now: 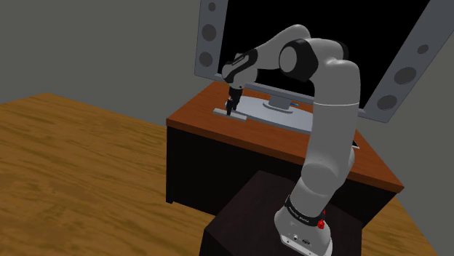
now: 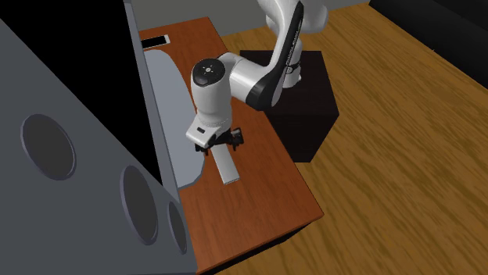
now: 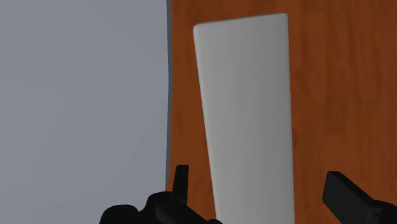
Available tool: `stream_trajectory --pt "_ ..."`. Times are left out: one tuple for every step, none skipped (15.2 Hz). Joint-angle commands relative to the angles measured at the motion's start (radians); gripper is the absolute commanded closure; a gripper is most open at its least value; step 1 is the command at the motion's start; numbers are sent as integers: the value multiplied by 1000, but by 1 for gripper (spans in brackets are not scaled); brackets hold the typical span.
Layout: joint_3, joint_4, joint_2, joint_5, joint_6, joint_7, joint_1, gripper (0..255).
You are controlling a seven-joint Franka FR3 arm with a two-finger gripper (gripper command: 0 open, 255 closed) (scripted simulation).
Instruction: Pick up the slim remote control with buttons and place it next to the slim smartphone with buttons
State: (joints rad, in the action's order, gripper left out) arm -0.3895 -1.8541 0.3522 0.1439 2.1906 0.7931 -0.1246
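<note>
The remote [image 3: 248, 108] is a plain pale-grey slim slab lying flat on the reddish-brown table [image 3: 337, 76], right beside the grey base plate of a screen [image 3: 83, 95]. My gripper [image 3: 257, 177] hangs just above the remote's near end, open, one finger on each side and neither touching it. In the second exterior view the gripper [image 2: 221, 144] points down over the remote [image 2: 227, 166]. In the shoulder view the gripper [image 1: 231, 109] is low over the remote [image 1: 220, 112]. A small flat white phone with a dark face [image 2: 156, 39] lies at the table's far end.
A large dark screen in a grey frame with round speakers [image 2: 78, 156] stands along the table's back, on its grey base plate [image 1: 269, 113]. My dark box stand [image 2: 305, 101] is beside the table on a wooden floor [image 1: 73, 167].
</note>
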Motion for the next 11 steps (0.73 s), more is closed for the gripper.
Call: stream_trajectory --pt "3 -11 15 8 26 5 -3 0" --pt "6 -17 27 14 43 9 -5 0" --pt "6 -17 27 14 43 9 -5 0" --pt "6 -17 27 14 43 9 -5 0" --pt "6 -17 27 14 43 9 -5 0" --pt "6 -17 27 14 43 9 -5 0" --pt "6 -17 27 14 43 9 -5 0" --pt "6 -17 27 14 43 9 -5 0" --pt "6 -17 27 14 43 9 -5 0" --pt "6 -17 27 14 43 9 -5 0" --pt "6 -17 27 14 42 9 -5 255"
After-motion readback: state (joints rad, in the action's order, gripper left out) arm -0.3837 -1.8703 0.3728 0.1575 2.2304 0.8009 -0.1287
